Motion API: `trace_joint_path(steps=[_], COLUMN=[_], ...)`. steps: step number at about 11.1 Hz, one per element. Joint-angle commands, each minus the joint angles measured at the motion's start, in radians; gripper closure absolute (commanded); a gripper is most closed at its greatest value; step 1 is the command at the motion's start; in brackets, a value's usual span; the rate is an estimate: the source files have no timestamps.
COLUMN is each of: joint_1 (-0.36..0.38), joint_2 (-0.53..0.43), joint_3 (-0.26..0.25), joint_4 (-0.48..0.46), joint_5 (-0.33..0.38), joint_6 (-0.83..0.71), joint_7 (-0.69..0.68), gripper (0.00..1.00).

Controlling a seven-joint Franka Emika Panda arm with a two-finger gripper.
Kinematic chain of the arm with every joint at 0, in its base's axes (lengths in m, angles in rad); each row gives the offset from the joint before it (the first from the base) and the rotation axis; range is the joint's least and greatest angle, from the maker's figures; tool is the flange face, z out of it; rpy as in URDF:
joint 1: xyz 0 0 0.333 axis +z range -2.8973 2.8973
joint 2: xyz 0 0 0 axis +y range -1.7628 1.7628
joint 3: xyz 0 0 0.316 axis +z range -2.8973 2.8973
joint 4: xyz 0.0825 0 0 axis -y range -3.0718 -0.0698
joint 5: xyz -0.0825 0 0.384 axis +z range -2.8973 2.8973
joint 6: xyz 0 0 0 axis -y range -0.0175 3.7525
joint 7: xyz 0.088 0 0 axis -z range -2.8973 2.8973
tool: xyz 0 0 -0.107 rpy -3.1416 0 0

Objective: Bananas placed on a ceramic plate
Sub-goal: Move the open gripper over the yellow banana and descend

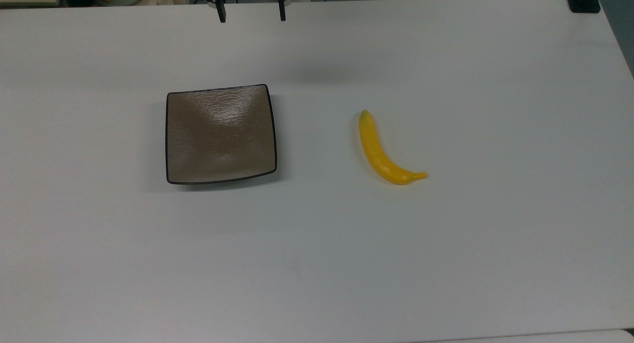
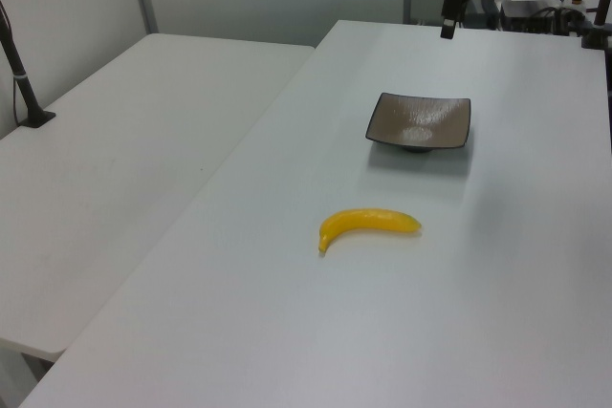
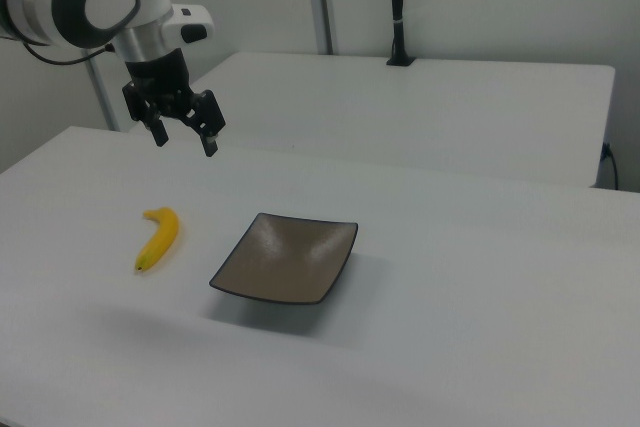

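Observation:
A yellow banana [image 1: 382, 155] lies flat on the white table, off to the top view's right of a square grey-brown plate [image 1: 220, 133] with a thin black rim. The plate holds nothing. The two sit apart, with bare table between them. My gripper [image 1: 252, 14] hangs open above the table's far edge, beyond the plate, with nothing between its fingers. In the right view the gripper [image 3: 185, 139] shows higher up than the banana [image 3: 158, 238], and the plate [image 3: 285, 259] sits to the right view's right. The left view has the banana [image 2: 368, 225] nearer than the plate [image 2: 421, 121].
A second white table [image 2: 143, 140] adjoins on the left view's left, carrying a black clamped post [image 2: 24, 83]. Another black clamp [image 1: 584, 1] sits at the table's far right corner in the top view. Cluttered gear [image 2: 535, 7] stands behind the arm.

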Motion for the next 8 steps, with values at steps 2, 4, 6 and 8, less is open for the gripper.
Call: trace_joint_path(steps=[2,4,6,8], joint_1=[0.009,0.012,0.018,0.025], joint_2=[-0.003,0.000,0.003,0.005], joint_3=[0.001,0.001,0.003,0.003], joint_4=[-0.013,-0.013,-0.011,-0.011], joint_5=[0.017,0.017,0.017,0.017], joint_6=[-0.008,-0.008,-0.008,-0.007], joint_7=[-0.001,-0.001,-0.001,0.000], gripper=[0.00,0.00,0.00,0.00])
